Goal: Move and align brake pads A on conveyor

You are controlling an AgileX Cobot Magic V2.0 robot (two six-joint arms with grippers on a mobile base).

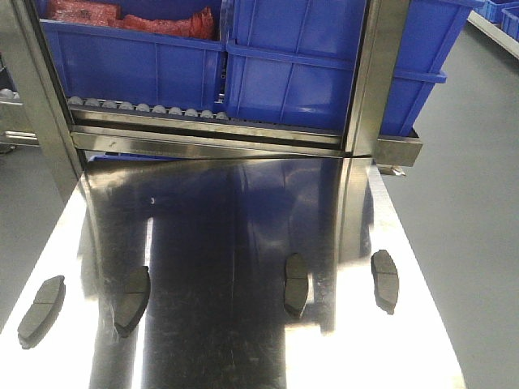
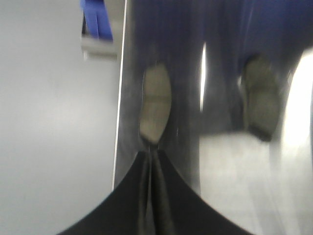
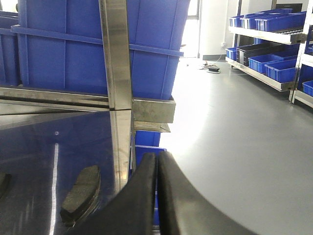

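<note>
Several brake pads A lie apart on the shiny steel table point(image 1: 243, 211), in a loose row near its front: one at far left point(image 1: 42, 309), one beside it point(image 1: 133, 300), one right of centre point(image 1: 296, 284), one near the right edge point(image 1: 385, 279). The conveyor is this steel table. My left gripper point(image 2: 150, 152) is shut and empty, its tips just short of a pad point(image 2: 155, 103) by the table's left edge; another pad point(image 2: 261, 98) lies to the right. My right gripper point(image 3: 157, 155) is shut and empty, at the table's right edge, right of a pad point(image 3: 81, 193).
Blue bins point(image 1: 284, 73) stand on a roller rack point(image 1: 146, 108) behind the table, one holding red items point(image 1: 162, 20). A steel post point(image 1: 373, 81) rises at the back right. Grey floor lies on both sides. Shelves with blue bins point(image 3: 274, 58) stand farther right.
</note>
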